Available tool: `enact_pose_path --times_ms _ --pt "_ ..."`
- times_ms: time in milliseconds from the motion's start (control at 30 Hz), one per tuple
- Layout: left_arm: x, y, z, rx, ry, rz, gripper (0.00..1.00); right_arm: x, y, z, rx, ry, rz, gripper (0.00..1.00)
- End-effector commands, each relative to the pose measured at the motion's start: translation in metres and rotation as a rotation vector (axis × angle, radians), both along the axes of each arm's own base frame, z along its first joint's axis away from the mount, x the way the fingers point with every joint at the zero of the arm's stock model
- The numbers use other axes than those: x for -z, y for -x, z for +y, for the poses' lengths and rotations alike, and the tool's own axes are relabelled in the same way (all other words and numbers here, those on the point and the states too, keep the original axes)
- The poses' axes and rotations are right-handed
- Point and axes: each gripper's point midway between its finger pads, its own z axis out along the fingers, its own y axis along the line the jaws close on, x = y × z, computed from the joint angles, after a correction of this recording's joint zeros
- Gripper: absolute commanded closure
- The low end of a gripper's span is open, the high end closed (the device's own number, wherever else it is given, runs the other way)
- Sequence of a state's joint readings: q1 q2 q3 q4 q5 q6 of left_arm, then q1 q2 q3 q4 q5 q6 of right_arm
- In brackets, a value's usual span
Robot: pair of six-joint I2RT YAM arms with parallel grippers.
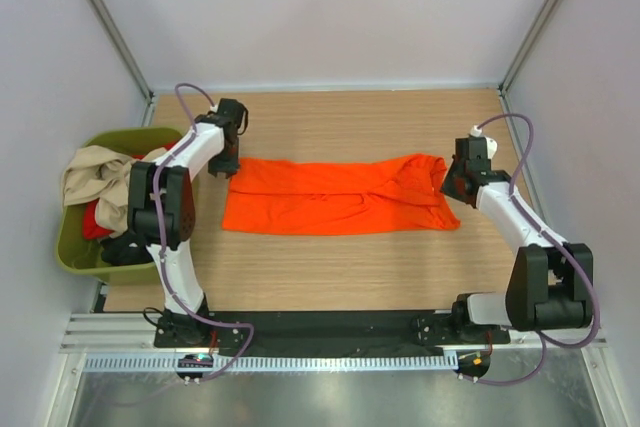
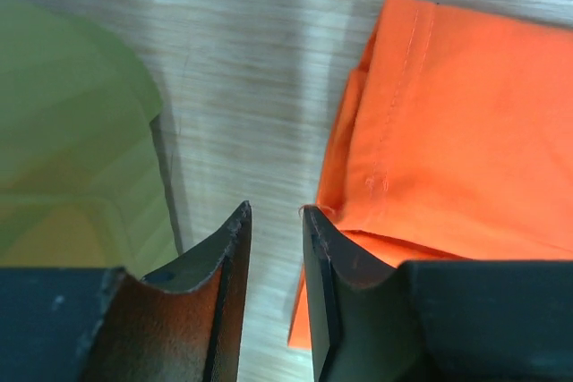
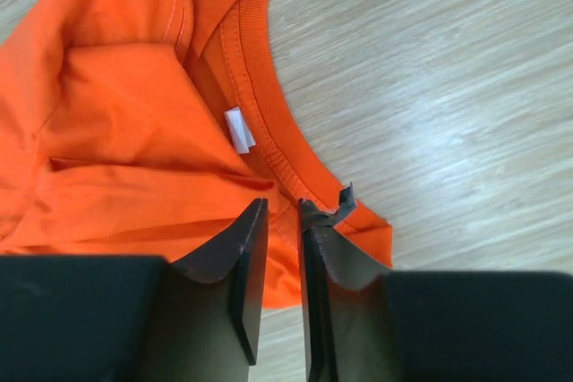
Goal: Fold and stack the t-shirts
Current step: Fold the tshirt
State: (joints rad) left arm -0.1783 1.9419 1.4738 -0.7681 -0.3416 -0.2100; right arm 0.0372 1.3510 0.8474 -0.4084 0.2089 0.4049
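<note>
1. Lying flat mid-surface (image 1: 350, 277): orange t-shirt (image 1: 335, 197), folded lengthwise, neck to the right.
2. Left tool (image 2: 276, 212): released, parted over bare wood beside the shirt's left end.
3. Right tool (image 3: 282, 205): released, narrowly parted above the neck.
4. Green tub (image 1: 75, 252), left: beige, red and black t-shirts (image 1: 95, 177).

A robotics lab cell: white walls (image 1: 330, 7), metal frame posts (image 1: 105, 17), two arms (image 1: 165, 207) bolted to a rail (image 1: 110, 332).
</note>
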Motion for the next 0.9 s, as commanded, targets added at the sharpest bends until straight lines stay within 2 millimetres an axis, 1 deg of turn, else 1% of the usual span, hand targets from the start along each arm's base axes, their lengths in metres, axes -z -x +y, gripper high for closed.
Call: enact_pose_path --times_ms 0,33,67,133,167,200,233,267,300,333,367,400,433,467,500,533,567,600,633,700,733,767,800,833,867 --pt "-0.043 -0.007 -0.004 -0.06 0.029 -0.086 0.69 -0.04 -0.007 -0.003 0.035 -0.003 -0.098 0.71" --pt "-0.049 -0.01 -0.01 -0.059 0.05 -0.102 0.69 -0.044 -0.009 0.0 0.026 -0.018 -0.109 0.69" --pt "-0.052 -0.01 -0.021 -0.05 0.078 -0.107 0.68 -0.047 -0.012 0.003 0.02 -0.029 -0.119 0.68" --pt "-0.058 -0.011 -0.034 -0.049 0.119 -0.125 0.68 -0.053 -0.02 0.012 -0.004 -0.052 -0.145 0.68" --pt "-0.06 -0.01 -0.046 -0.024 0.136 -0.13 0.67 -0.053 -0.023 0.02 -0.026 -0.079 -0.154 0.68" --pt "-0.061 -0.012 -0.056 -0.016 0.167 -0.139 0.67 -0.052 -0.03 0.033 -0.068 -0.094 -0.171 0.68" --pt "-0.058 -0.013 -0.063 -0.006 0.186 -0.135 0.67 -0.051 -0.034 0.038 -0.086 -0.107 -0.18 0.68" --pt "-0.054 -0.012 -0.07 0.002 0.207 -0.128 0.67 -0.053 -0.041 0.051 -0.132 -0.134 -0.201 0.68" --pt "-0.05 -0.014 -0.079 0.009 0.254 -0.12 0.67 -0.046 -0.048 0.06 -0.162 -0.139 -0.186 0.68" --pt "-0.045 -0.014 -0.081 -0.005 0.268 -0.112 0.67 -0.044 -0.051 0.073 -0.201 -0.144 -0.184 0.68" --pt "-0.035 -0.015 -0.083 -0.013 0.271 -0.093 0.68 -0.045 -0.057 0.081 -0.238 -0.14 -0.192 0.68" --pt "-0.028 -0.015 -0.084 -0.021 0.27 -0.08 0.68 -0.036 -0.064 0.089 -0.263 -0.141 -0.168 0.68" --pt "-0.023 -0.015 -0.082 -0.036 0.265 -0.072 0.69 -0.033 -0.067 0.1 -0.296 -0.147 -0.161 0.68" --pt "-0.011 -0.012 -0.082 -0.043 0.253 -0.038 0.69 -0.028 -0.069 0.104 -0.312 -0.149 -0.143 0.68" --pt "-0.007 -0.012 -0.08 -0.051 0.244 -0.028 0.69 -0.032 -0.076 0.108 -0.328 -0.143 -0.145 0.68" --pt "-0.003 -0.01 -0.075 -0.069 0.215 -0.016 0.69 -0.02 -0.078 0.111 -0.336 -0.137 -0.108 0.67" --pt "0.005 -0.006 -0.072 -0.088 0.198 0.009 0.69 -0.019 -0.079 0.113 -0.343 -0.133 -0.103 0.66" --pt "0.008 -0.004 -0.068 -0.103 0.18 0.018 0.69 -0.018 -0.083 0.113 -0.352 -0.122 -0.101 0.64" --pt "0.012 -0.003 -0.063 -0.117 0.154 0.026 0.69 -0.01 -0.085 0.112 -0.353 -0.111 -0.083 0.63" --pt "0.02 0.002 -0.061 -0.138 0.143 0.051 0.69 -0.006 -0.09 0.113 -0.383 -0.091 -0.069 0.61" --pt "0.022 0.003 -0.059 -0.147 0.142 0.058 0.69 0.002 -0.091 0.113 -0.395 -0.088 -0.048 0.6" --pt "0.024 0.004 -0.058 -0.153 0.137 0.064 0.69 0.007 -0.09 0.117 -0.422 -0.092 -0.03 0.6" --pt "0.027 0.004 -0.057 -0.162 0.133 0.07 0.69 0.007 -0.091 0.126 -0.482 -0.119 -0.026 0.6" --pt "0.027 0.004 -0.057 -0.165 0.132 0.073 0.69 0.011 -0.09 0.129 -0.506 -0.126 -0.012 0.6" --pt "0.028 0.005 -0.055 -0.173 0.123 0.075 0.69 0.021 -0.086 0.13 -0.518 -0.133 0.029 0.6"
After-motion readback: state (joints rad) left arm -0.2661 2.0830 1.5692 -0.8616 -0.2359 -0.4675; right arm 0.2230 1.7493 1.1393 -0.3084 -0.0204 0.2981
